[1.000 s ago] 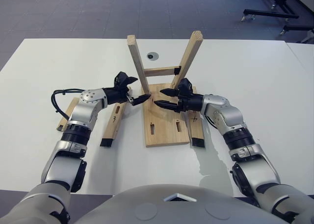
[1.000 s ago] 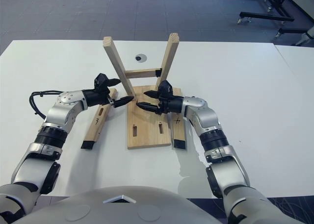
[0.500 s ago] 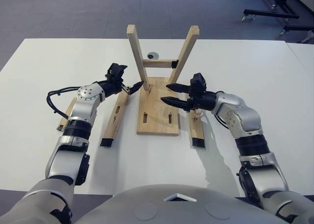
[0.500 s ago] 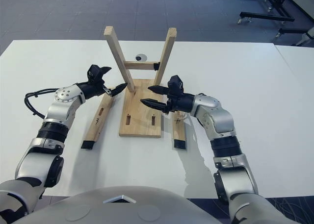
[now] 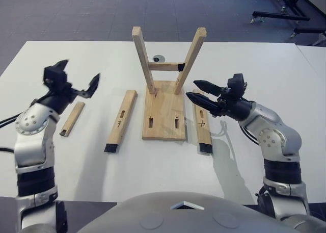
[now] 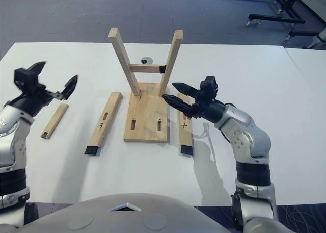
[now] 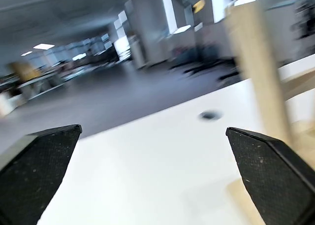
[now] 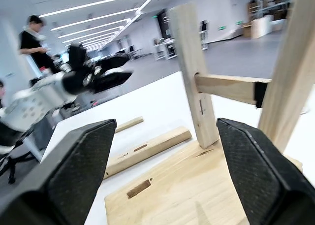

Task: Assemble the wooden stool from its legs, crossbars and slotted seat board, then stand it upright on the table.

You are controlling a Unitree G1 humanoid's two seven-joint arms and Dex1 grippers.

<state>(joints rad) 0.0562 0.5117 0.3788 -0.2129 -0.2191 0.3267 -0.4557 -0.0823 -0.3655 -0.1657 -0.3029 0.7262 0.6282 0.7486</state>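
The slotted seat board [image 5: 164, 122] lies flat mid-table. Two legs [image 5: 144, 59] [image 5: 189, 59] stand upright in its far end, joined by a crossbar [image 5: 165, 66]. One loose leg [image 5: 121, 120] lies left of the board, another [image 5: 202, 127] to its right. A short crossbar [image 5: 72, 118] lies further left. My left gripper [image 5: 71, 84] hovers open above the table's left side, holding nothing. My right gripper [image 5: 191, 88] is open beside the right upright leg, above the right loose leg. In the right wrist view, the seat board [image 8: 197, 190] and an upright leg [image 8: 194, 72] lie between its fingers [image 8: 78, 171].
A round grommet hole [image 5: 159, 57] sits in the white table [image 5: 265, 70] behind the upright legs. Wheeled frames [image 5: 285, 14] stand on the floor far to the right. Wide bare tabletop lies on both sides and in front of the board.
Both grippers drew away from the seat board: the left swung far left and up, the right backed off to the right. The board was straightened earlier and now rests still.
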